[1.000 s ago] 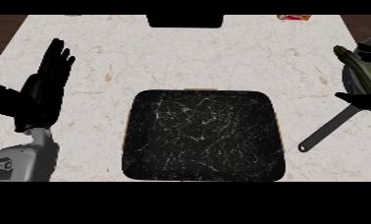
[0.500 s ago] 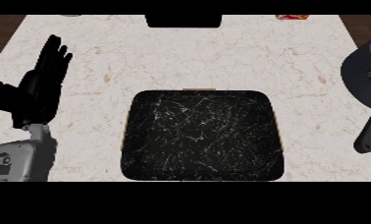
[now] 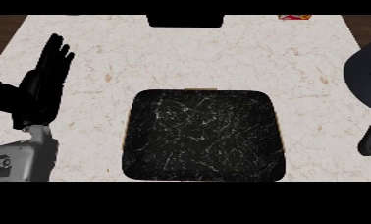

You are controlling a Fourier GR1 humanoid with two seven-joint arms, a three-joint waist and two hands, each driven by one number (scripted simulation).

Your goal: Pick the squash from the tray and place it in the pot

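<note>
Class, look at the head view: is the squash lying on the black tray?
No. The tray shows only its bare black speckled surface, with no squash on it.

The black tray is occupying the table's middle; bare marble is lying open beyond the tray and beside it, with the left hand standing at its left.

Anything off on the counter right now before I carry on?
Yes: the tray holds no squash. Dark shapes at the right edge are too cropped to identify. The left hand rests open at the left.

A pale marbled counter carries a black tray (white-veined, square with rounded corners).
</note>
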